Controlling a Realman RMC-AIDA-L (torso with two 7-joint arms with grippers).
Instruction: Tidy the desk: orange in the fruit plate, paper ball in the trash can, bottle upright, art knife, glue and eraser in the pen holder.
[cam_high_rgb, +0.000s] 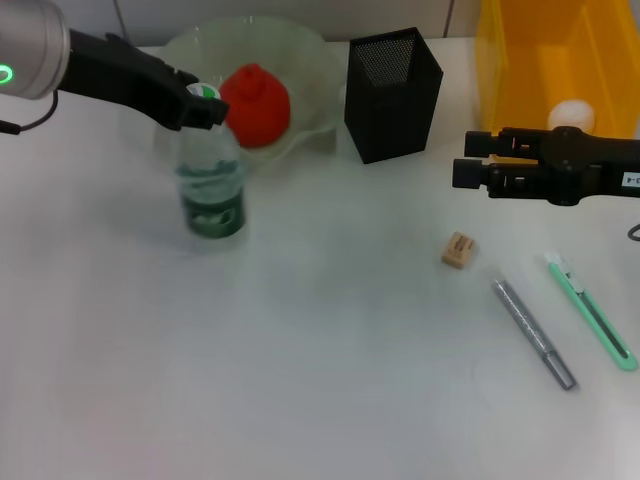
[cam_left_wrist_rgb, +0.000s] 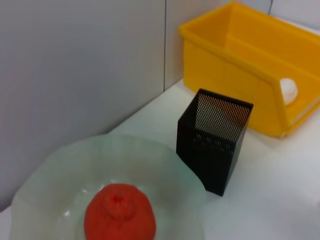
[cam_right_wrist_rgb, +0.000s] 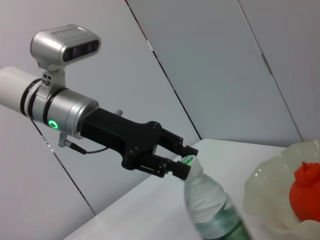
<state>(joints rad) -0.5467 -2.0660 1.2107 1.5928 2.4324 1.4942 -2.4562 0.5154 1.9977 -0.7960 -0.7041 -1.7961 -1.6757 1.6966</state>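
Note:
The clear water bottle (cam_high_rgb: 212, 190) stands upright left of centre. My left gripper (cam_high_rgb: 208, 100) is shut on its green-and-white cap; the right wrist view shows the fingers (cam_right_wrist_rgb: 177, 170) on either side of the cap and the bottle (cam_right_wrist_rgb: 210, 205) below. The orange (cam_high_rgb: 255, 105) lies in the pale fruit plate (cam_high_rgb: 200, 50), as the left wrist view also shows (cam_left_wrist_rgb: 119, 217). My right gripper (cam_high_rgb: 468, 158) is open and empty, hovering right of the black mesh pen holder (cam_high_rgb: 392, 100). The eraser (cam_high_rgb: 458, 250), grey glue stick (cam_high_rgb: 533, 333) and green art knife (cam_high_rgb: 592, 310) lie on the table at the right.
A yellow bin (cam_high_rgb: 520, 70) stands at the back right with the white paper ball (cam_high_rgb: 572, 114) inside; the left wrist view shows the bin (cam_left_wrist_rgb: 235, 65) and the ball (cam_left_wrist_rgb: 288, 90) too. A grey wall runs behind the table.

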